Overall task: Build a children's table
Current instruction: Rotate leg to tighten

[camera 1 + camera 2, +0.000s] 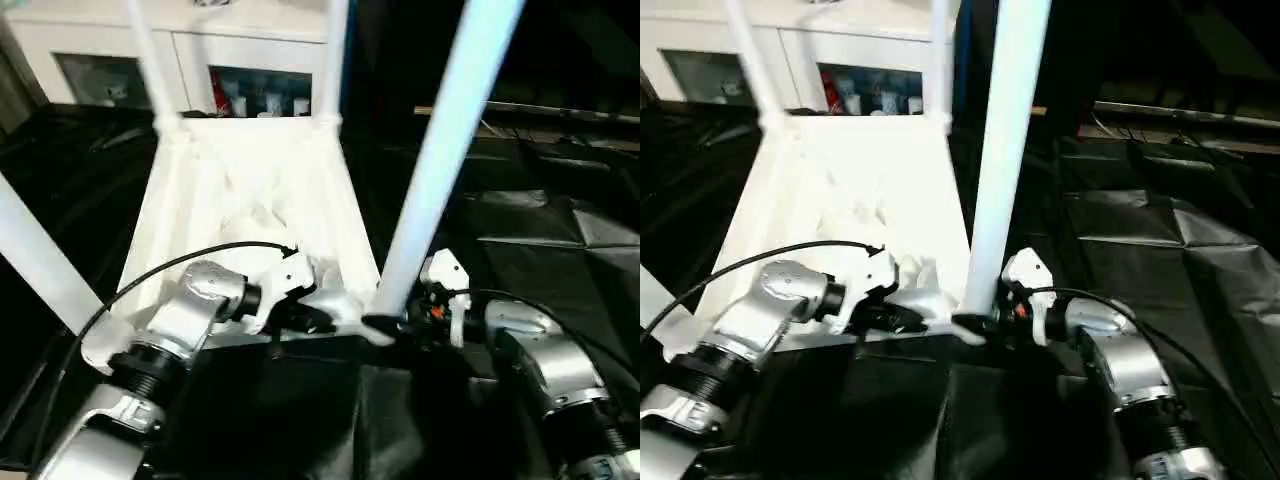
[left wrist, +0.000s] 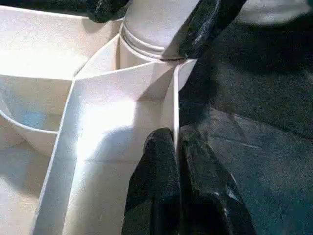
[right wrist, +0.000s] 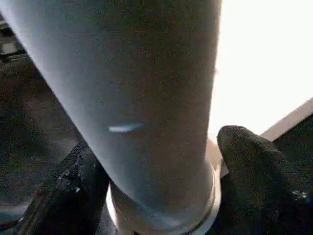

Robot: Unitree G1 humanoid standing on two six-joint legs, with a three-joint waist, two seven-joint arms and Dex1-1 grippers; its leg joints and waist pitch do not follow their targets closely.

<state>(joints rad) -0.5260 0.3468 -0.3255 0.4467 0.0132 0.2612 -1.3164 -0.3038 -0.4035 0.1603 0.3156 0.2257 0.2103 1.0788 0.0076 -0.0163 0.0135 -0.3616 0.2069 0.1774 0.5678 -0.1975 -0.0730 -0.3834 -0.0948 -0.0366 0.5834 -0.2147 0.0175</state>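
Note:
The children's table lies upside down, its white ribbed top (image 1: 250, 190) on a black sheet. White tube legs rise from the corner sockets: far left (image 1: 150, 60), far right (image 1: 335, 55), near left (image 1: 40, 260) and near right (image 1: 440, 150). My left gripper (image 2: 176, 134) is shut on the thin rim wall (image 2: 174, 98) of the top, just beside the near right socket. My right gripper (image 3: 156, 161) stands open at the base of the near right leg (image 3: 132, 88). One black finger (image 3: 259, 171) sits on each side of the leg, just above its collar.
A black sheet (image 1: 560, 240) covers the floor around the table. A white cabinet (image 1: 100, 40) with glass doors stands behind the far end. A black cable (image 1: 180, 262) loops over my left forearm.

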